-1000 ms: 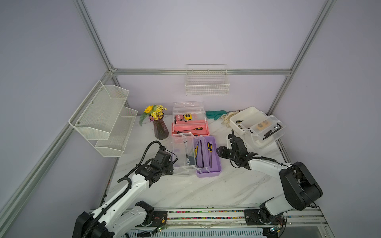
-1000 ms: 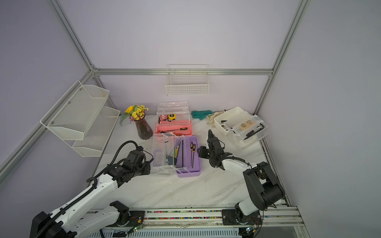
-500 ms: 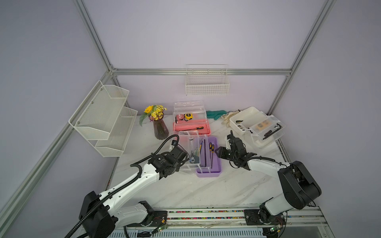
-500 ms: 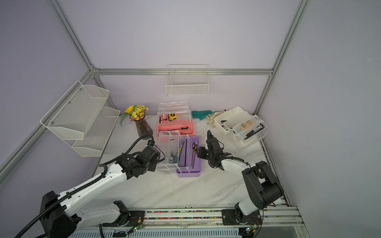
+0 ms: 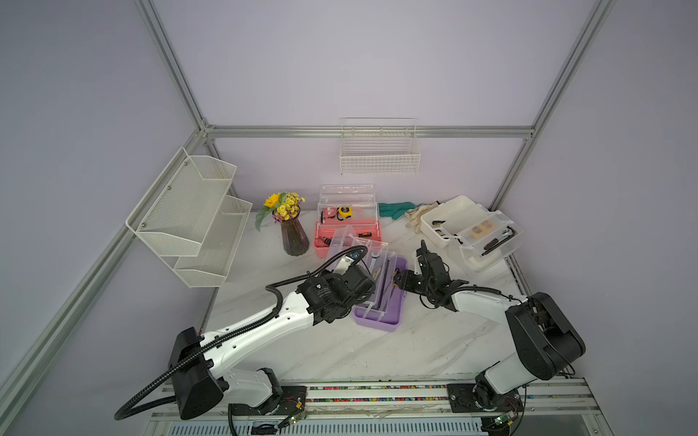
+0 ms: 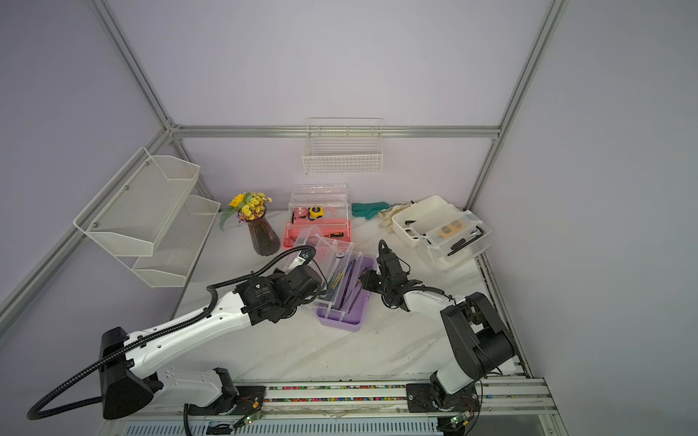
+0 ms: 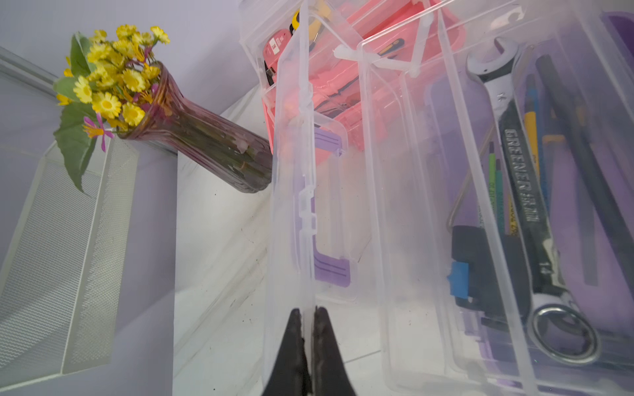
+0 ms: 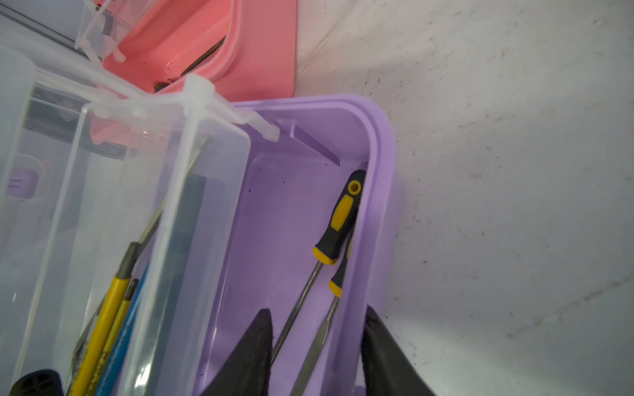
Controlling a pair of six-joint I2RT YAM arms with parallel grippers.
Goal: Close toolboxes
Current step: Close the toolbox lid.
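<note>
Diffuse, even light from above. Both top views are bright and sharp, with faint soft shadows on the table [image 5: 415, 351]. In the wrist views the nearest parts of the lid [image 7: 295, 171] are hazy and unfocused, with wide-angle stretching at the edges.

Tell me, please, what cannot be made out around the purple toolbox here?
left gripper: hidden in both top views by its own wrist.
right gripper: contact with purple toolbox wall; too small in top views, rim covers it in wrist view.
pink toolbox base: partly covered in top views by the clear lid.
</note>
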